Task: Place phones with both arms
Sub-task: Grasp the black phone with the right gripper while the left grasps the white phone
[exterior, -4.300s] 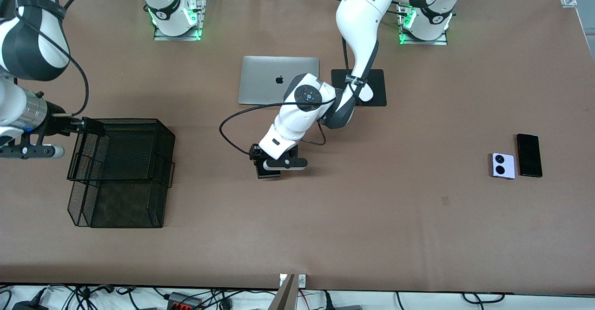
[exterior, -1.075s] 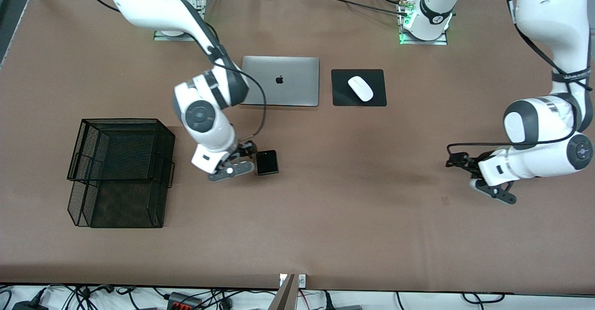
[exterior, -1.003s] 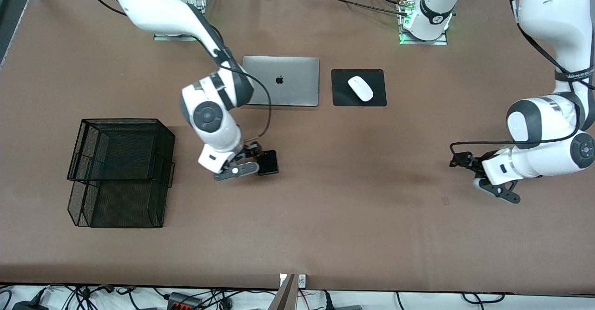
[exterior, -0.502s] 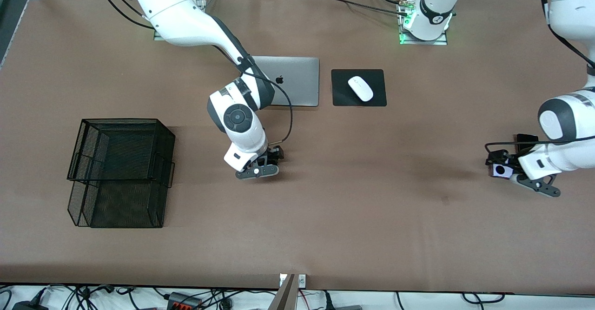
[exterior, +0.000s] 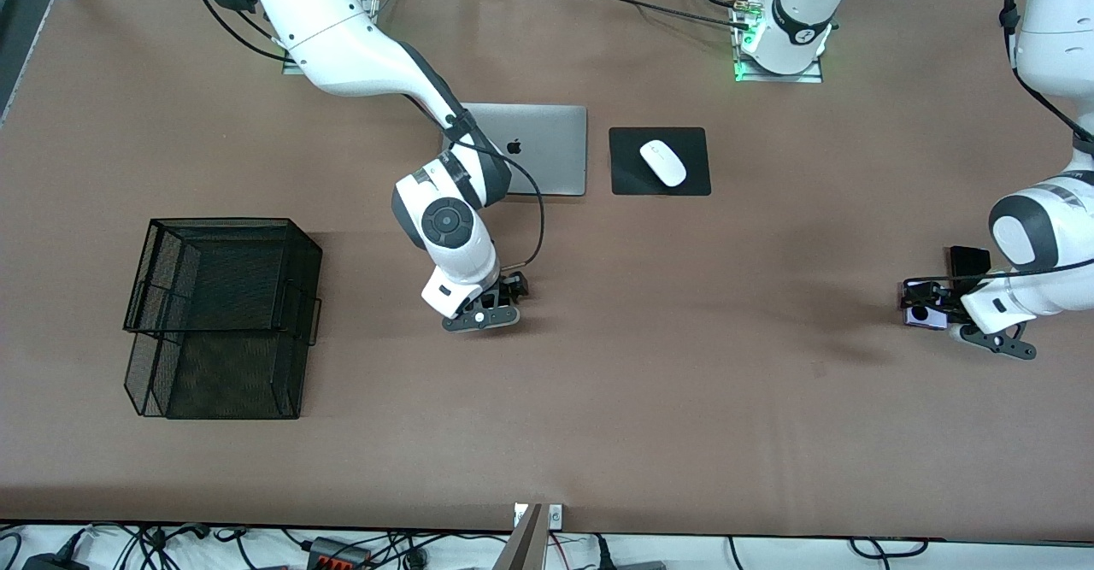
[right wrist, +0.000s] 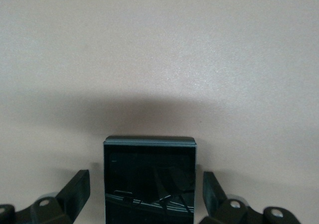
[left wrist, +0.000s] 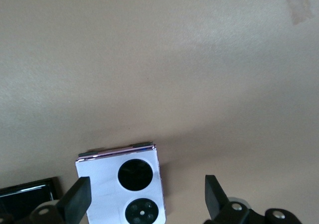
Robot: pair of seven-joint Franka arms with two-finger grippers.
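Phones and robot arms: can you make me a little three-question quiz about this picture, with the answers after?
1. True or false: the lilac phone lies between the open fingers of the left gripper.
2. Which phone is the right gripper over? A) the small black phone B) the long slim black phone C) none
3. Fill in: the white mouse sits on a black ____ beside the silver laptop.

Key
1. True: a finger shows on each side of it, apart from it.
2. A
3. mouse pad

Three phones: small black one (right wrist: 149,179), lilac one (left wrist: 121,184), long black slab (exterior: 967,259), two arms, one laptop (exterior: 547,151), one mouse (exterior: 663,162), one wire basket (exterior: 218,314).
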